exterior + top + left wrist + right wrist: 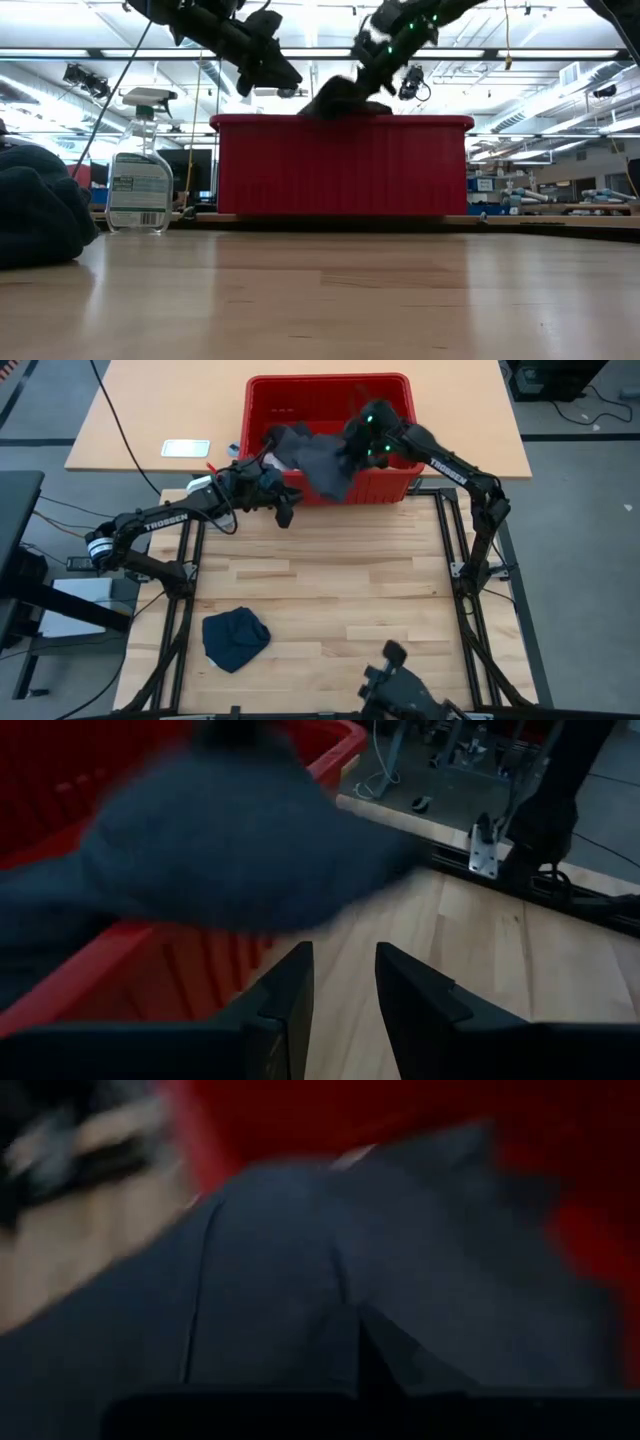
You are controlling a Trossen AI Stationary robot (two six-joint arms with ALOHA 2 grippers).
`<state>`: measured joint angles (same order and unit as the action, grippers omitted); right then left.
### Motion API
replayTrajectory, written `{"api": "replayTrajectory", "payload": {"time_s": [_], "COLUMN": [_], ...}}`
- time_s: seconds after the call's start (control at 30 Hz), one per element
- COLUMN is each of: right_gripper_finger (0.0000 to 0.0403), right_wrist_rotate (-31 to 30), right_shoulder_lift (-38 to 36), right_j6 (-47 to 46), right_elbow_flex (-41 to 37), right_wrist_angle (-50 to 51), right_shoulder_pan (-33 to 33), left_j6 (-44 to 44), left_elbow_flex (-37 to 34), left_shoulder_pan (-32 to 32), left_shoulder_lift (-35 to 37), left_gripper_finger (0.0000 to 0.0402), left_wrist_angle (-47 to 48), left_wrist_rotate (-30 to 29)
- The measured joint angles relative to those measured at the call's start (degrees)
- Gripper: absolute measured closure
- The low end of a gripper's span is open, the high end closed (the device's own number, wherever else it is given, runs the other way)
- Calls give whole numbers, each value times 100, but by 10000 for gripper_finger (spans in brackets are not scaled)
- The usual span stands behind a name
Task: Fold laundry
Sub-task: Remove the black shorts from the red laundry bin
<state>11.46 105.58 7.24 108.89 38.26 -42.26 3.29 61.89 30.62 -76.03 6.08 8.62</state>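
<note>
Both arms are dark, nearly black, built of slim tubular links joined by thicker rounded joints. The left arm (pixel 165 522) carries white "TROSSEN" lettering along its forearm link, a pale silver ring at its near joint and a white block close to the wrist. The right arm (pixel 470 480) bears the same white lettering on its link, and small green lights glow at its wrist. The left gripper (pixel 342 985) has two flat, dark, wedge-shaped fingers with angular stepped edges.

Matt dark grey cloth shorts (pixel 318 463) drape over the glossy red plastic basket (pixel 395 485); beside it, pale smooth wood table (pixel 330 590).
</note>
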Motion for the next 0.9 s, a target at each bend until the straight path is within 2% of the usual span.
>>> {"api": "replayTrajectory", "payload": {"time_s": [0.13,0.27,0.43,0.5,0.57,0.7,0.8,0.9], "right_gripper_finger": [399,400,401,401,401,389,357,317], "right_wrist_rotate": [-977,-1517,-1532,-1134,-775,-836,-1141,-1172], "right_shoulder_lift": [-241,-588,-954,-1244,-1422,-1419,-1169,-863], "right_j6": [-302,-236,73,-34,-440,-635,-527,-280], "right_elbow_flex": [763,1692,2632,2500,2435,2413,2391,2393], "right_wrist_angle": [-558,-1151,-1541,-1725,-1412,292,1430,2154], "right_shoulder_pan": [-19,-2,113,171,175,232,409,608], "left_j6": [-21,-310,-524,-664,-842,-1133,-1245,-1208], "left_elbow_flex": [0,0,0,0,0,0,0,0], "left_shoulder_pan": [146,250,327,336,336,334,334,334], "left_shoulder_lift": [0,0,-4,-4,-4,-4,-4,-4], "left_gripper_finger": [287,287,287,287,287,287,287,287], "left_wrist_angle": [55,231,469,493,482,459,459,446], "left_wrist_rotate": [2,5,19,22,23,112,120,119]}}
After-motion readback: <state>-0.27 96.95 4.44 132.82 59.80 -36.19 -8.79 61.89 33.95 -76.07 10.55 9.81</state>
